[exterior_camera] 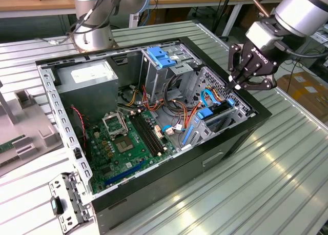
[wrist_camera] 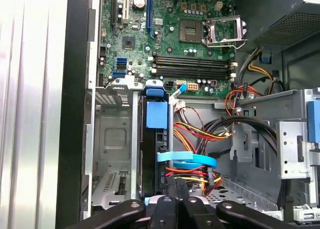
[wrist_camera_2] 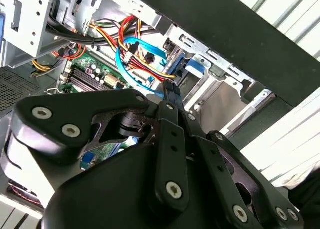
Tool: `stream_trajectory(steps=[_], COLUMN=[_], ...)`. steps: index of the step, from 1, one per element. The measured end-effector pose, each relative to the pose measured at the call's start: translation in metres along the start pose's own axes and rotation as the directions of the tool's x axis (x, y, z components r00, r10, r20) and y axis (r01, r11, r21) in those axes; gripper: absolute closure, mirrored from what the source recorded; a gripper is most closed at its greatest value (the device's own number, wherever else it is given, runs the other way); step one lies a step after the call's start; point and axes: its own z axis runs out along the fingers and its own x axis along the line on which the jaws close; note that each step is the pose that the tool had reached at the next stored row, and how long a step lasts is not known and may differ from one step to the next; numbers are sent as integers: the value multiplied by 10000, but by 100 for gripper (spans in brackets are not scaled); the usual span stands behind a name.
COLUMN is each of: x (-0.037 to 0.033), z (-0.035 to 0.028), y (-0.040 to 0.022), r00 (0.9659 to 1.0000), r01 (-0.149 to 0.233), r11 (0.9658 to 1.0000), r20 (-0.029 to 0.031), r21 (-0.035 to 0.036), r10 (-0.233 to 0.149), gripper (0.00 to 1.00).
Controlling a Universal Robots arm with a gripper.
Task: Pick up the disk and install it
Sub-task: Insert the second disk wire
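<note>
On the ribbed metal table [exterior_camera: 287, 158] lies an open black computer case [exterior_camera: 230, 142] on its side, and it takes most of the exterior view. Inside it, toward the exterior view's left, sits the grey power-supply box [exterior_camera: 87, 86] with a white label, and below this box the green motherboard [exterior_camera: 123, 148] covers the floor of the case, with its processor socket [wrist_camera: 222, 29] and the dark memory slots [wrist_camera: 192, 66] clear in the first wrist view. Near the middle stands the tall metal cage [exterior_camera: 164, 71] with a blue plastic top. At the exterior view's right side of the case is the drive bay [exterior_camera: 218, 117], and the disk [wrist_camera: 150, 154] stands in it on its edge, a dark slim body with a blue plastic rail piece [wrist_camera: 156, 114] on its upper end; beside it one slot of the bay [wrist_camera: 112, 154] is open metal. The arm comes from the exterior view's upper right, and its black gripper [exterior_camera: 237, 85] hangs just above this bay, at the rim of the case. In both wrist views the fingers [wrist_camera_2: 170, 96] are drawn together, with the tips almost meeting, directly over the end of the disk; whether they touch it I cannot tell. A light blue data cable [wrist_camera: 187, 159] and a bundle of red, yellow and orange wires [wrist_camera: 200, 134] pass just beside the disk.
</note>
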Motion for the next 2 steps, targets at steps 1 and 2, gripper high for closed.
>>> stream_trajectory(steps=[1,2], x=[0,0], z=[0,-1], y=[0,0], r00=[10000,10000], r01=[0,0], r11=[10000,10000], r20=[0,0], r21=[0,0], r10=[0,0], gripper=[89,89])
